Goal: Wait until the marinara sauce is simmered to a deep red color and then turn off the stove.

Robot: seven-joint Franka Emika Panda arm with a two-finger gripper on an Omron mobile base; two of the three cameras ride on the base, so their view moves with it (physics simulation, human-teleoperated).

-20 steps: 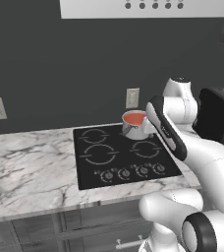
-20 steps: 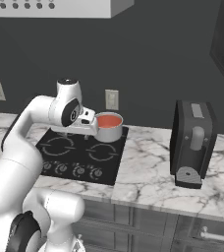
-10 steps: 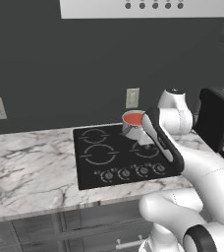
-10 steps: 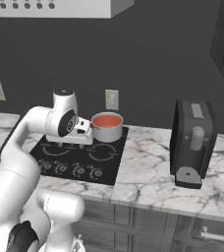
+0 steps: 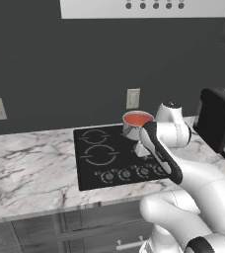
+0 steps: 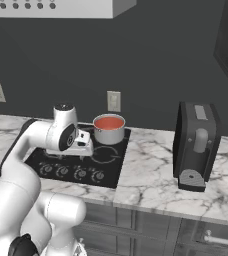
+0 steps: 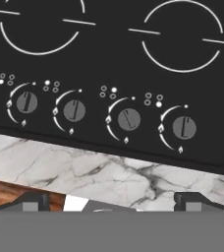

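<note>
Four grey-ringed burners and a row of four round knobs mark the stove, a flat black glass cooktop set into a white, grey-veined marble counter. Behind it runs a dark wall with two pale outlets in the left base view, and a range hood overhead. One black coffee machine stands on the counter well to the right of the cooktop. One steel saucepan sits on the back right burner, and the marinara sauce fills it as a smooth orange-red disc. The gripper hangs above the knob row with nothing between its widely parted fingers.
</note>
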